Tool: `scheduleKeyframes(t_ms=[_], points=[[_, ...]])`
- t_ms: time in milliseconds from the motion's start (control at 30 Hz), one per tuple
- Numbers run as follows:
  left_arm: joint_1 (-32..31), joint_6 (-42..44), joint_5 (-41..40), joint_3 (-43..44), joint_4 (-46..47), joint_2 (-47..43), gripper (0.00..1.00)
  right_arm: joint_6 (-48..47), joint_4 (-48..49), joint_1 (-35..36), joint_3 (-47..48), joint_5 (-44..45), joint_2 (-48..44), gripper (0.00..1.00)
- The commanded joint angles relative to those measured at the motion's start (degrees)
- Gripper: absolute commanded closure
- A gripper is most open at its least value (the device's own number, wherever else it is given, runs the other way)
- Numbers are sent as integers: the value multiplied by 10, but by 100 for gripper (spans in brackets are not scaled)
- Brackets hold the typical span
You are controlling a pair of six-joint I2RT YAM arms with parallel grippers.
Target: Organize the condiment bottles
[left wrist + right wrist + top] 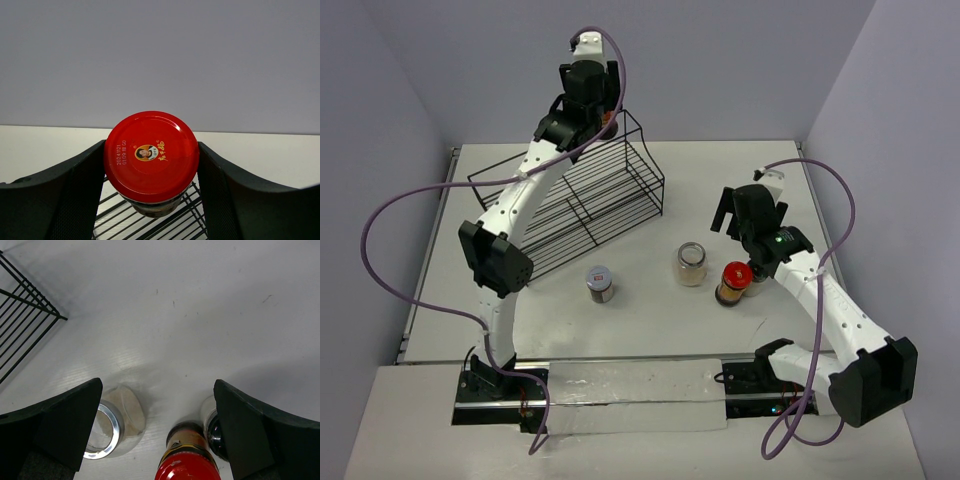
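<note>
My left gripper (151, 167) is shut on a red-lidded jar (151, 155) with dark contents, its fingers pressed on both sides of the lid. It holds the jar over the wires of the black rack (582, 200), at the rack's far top (609, 122). On the table stand a grey-lidded dark jar (600, 284), a clear pale jar (691, 264) and a second red-lidded jar (733, 283). My right gripper (157, 390) hangs open above the clear jar (112, 422) and the red-lidded one (187, 460). A black-lidded jar (212, 427) is partly hidden by its right finger.
The wire rack stands at the back left of the white table (650, 320), and its corner (25, 315) shows in the right wrist view. Purple cables loop beside both arms. Grey walls close in the back and the sides.
</note>
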Motion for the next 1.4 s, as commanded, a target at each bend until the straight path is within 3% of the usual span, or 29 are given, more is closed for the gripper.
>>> scheduleKeyframes(t_ms=[0,667,1100,1133,1300,1367], points=[[4,-9,9,5,106,-8,90,-1,19,-3,18,3,3,0],[1,-34,26,-108,145,-2,90,-14,33,-3,16,13,-24,0],[-2,-45,36,-107,118,21,89,-10,30,-3,15,12,-31,0],[-2,-46,38,-107,114,20,80,-10,30,-3,16,12,-31,0],[-8,-36,44,-113,115,8,5,-10,29,-2,18,10,-31,0],[-12,-32,45,-110,114,3,1,-10,28,-3,18,10,-32,0]])
